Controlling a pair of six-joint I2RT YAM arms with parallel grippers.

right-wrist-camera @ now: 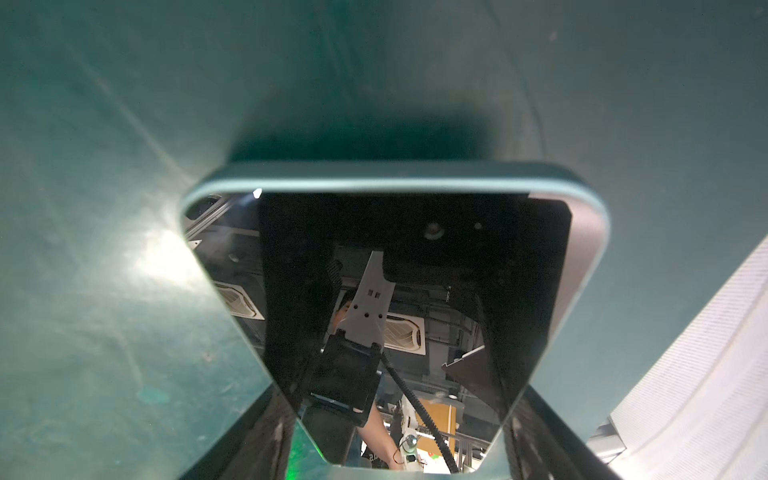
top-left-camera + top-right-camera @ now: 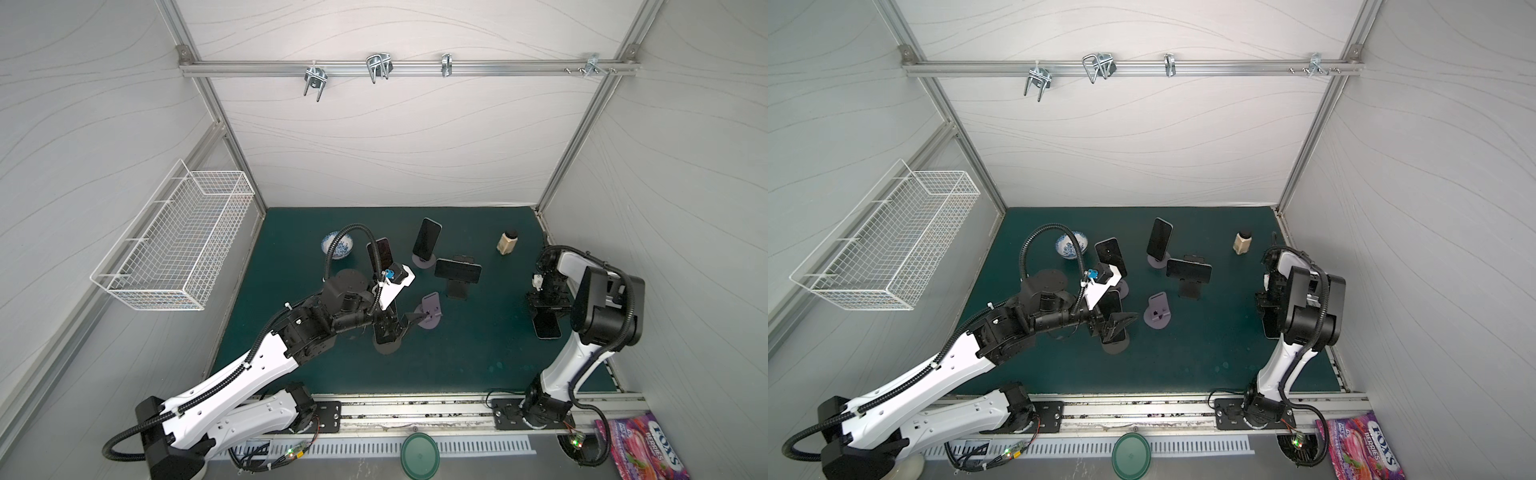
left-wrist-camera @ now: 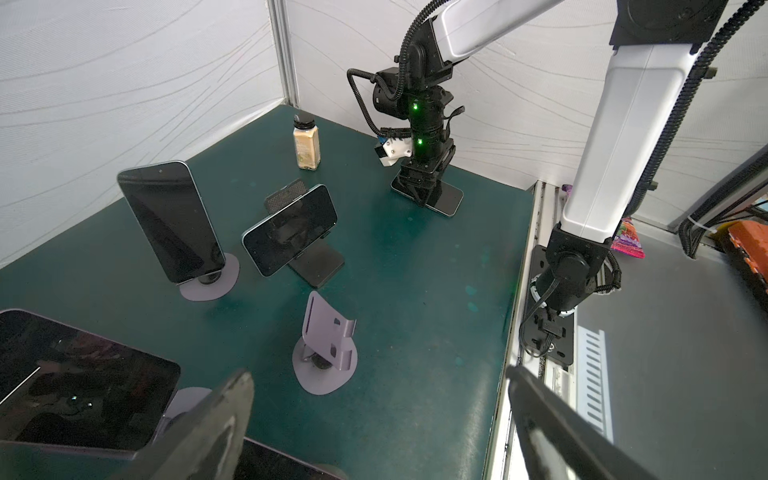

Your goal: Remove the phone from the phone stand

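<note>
My right gripper [image 1: 392,395] is shut on the long sides of a dark phone [image 1: 374,270], which lies flat, screen up, on the green mat [image 2: 478,353] at the right, as the left wrist view also shows. An empty purple phone stand [image 2: 430,311] sits mid-mat. My left gripper [image 3: 378,374] hangs wide open beside it with nothing between its fingers [image 3: 216,424]. Three more phones rest on stands: one upright [image 2: 427,237], one sideways on a black stand [image 2: 457,270] and one [image 2: 380,253] by the left wrist. A further phone [image 2: 1113,322] on a stand lies under the left gripper.
A blue-and-white bowl [image 2: 337,245] sits at the back left and a tan bottle [image 2: 507,242] at the back right of the mat. A wire basket [image 2: 178,237] hangs on the left wall. A green lid [image 2: 419,451] and a candy bag [image 2: 648,449] lie beyond the front rail.
</note>
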